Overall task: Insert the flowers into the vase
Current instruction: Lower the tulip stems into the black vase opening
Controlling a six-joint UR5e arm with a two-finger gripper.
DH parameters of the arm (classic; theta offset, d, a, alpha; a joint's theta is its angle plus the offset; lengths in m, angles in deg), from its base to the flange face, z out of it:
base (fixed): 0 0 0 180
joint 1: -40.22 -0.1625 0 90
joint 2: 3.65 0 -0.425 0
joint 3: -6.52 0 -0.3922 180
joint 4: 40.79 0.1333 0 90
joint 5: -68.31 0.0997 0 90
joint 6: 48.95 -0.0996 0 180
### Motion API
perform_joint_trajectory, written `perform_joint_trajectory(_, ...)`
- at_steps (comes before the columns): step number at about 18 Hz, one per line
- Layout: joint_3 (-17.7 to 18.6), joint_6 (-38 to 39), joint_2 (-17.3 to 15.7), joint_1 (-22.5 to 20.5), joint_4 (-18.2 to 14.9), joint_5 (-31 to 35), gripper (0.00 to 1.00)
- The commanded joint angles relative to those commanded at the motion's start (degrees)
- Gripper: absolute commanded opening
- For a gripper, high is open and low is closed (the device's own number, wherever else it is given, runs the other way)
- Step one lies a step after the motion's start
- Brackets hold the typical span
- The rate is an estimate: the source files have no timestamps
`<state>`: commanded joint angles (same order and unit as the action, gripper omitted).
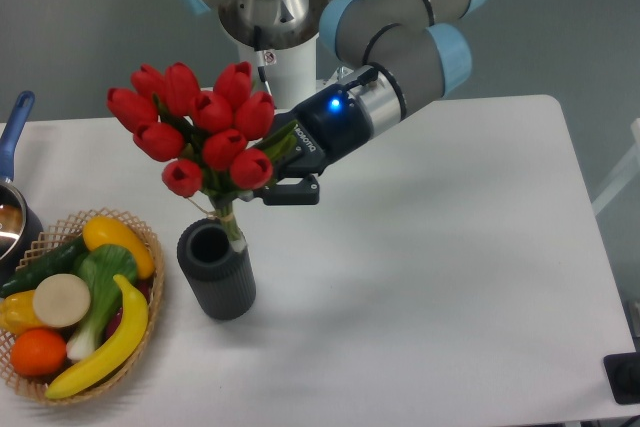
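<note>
Gripping flowers by stems, gripper jaws closed; stem ends at vase mouth's right rim, bunch tilted left.

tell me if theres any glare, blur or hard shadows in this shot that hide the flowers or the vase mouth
Fixed camera view: lighting is even and soft, with only a faint shadow beside the vase. No glare on the white table. The flowers look slightly soft but every bud reads clearly. The vase mouth is dark inside, so its depth is hidden. The claw shows a small blue light, no flare.
</note>
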<state>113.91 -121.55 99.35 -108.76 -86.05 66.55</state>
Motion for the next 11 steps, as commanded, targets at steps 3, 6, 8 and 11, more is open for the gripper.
perform_joint_trajectory(3,0.9,0.1,0.4,0.3,-0.1,-2.7,0.16)
perform_joint_trajectory(6,2.4,0.0,0.4,0.2,-0.1,-2.7,0.16)
perform_joint_trajectory(8,2.6,0.0,0.5,0.2,-0.1,-2.7,0.16)
perform_joint_trajectory(11,2.6,0.0,0.8,0.1,-0.1,-2.7,0.16)
